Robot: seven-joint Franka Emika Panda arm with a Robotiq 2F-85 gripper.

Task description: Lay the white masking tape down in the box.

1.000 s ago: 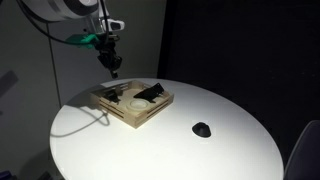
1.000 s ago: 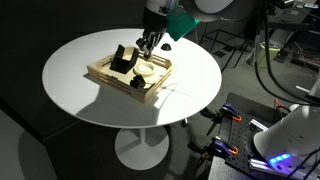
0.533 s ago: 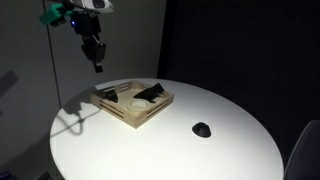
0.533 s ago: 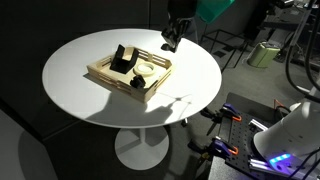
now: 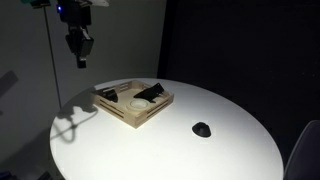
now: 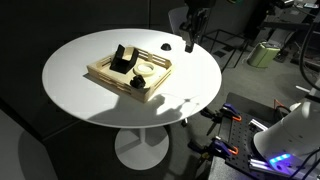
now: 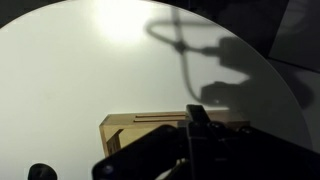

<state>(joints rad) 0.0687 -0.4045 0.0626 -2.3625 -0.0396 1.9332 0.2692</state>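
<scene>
The pale wooden box (image 5: 128,112) sits on the round white table and shows in both exterior views (image 6: 108,77). The white masking tape (image 5: 136,103) lies flat inside it as a small pale ring, next to a black item (image 5: 151,93). My gripper (image 5: 82,58) hangs high above the table, well off to the side of the box, and holds nothing; it also shows in an exterior view (image 6: 189,42). In the wrist view its dark fingers (image 7: 198,122) stand together over the box edge (image 7: 130,128) and hide the tape.
A small black object (image 5: 202,129) lies on the white table (image 5: 220,150), also seen in an exterior view (image 6: 166,47) and the wrist view (image 7: 40,172). A black block (image 6: 122,59) stands in the box. Cables and equipment crowd the floor beside the table (image 6: 250,130).
My gripper has risen from just above the box and swung away from it, high and to the side. The tape and box have not moved.
</scene>
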